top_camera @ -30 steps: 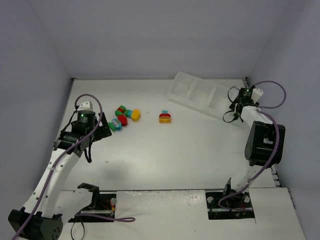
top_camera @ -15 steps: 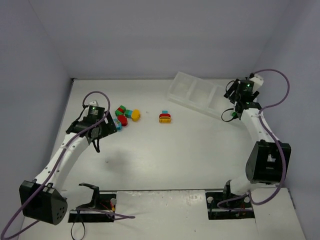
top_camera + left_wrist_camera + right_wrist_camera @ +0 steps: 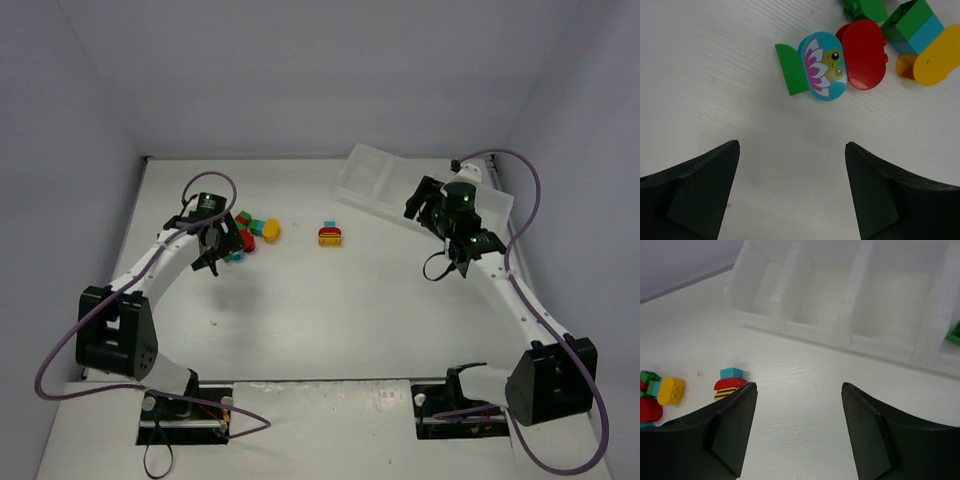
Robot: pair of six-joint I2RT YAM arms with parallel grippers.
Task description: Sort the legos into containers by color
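Plainly, both pincers are released. The left pincer (image 3: pixel 791 160) hangs with its jaws spread just short of the cluster of legos (image 3: pixel 250 230) on the table (image 3: pixel 705 65). The right pincer (image 3: pixel 798 395) hangs likewise in front of the tray (image 3: pixel 840 337), grasping nothing. One green piece (image 3: pixel 955 333) lies in the compartment at that view's right edge; the other compartments in view look bare.

The likeliest trouble is crowding. The teal brick (image 3: pixel 822 65) touches a green brick (image 3: pixel 787 67) and a red brick (image 3: pixel 865 52), so a closing pincer may drag neighbours along or squeeze a glossy one out sideways. The lone stack (image 3: pixel 331 234) mixes colours and would be mis-sorted if dropped whole.

No writing or brand is readable; the teal brick carries a printed lotus and frog face.
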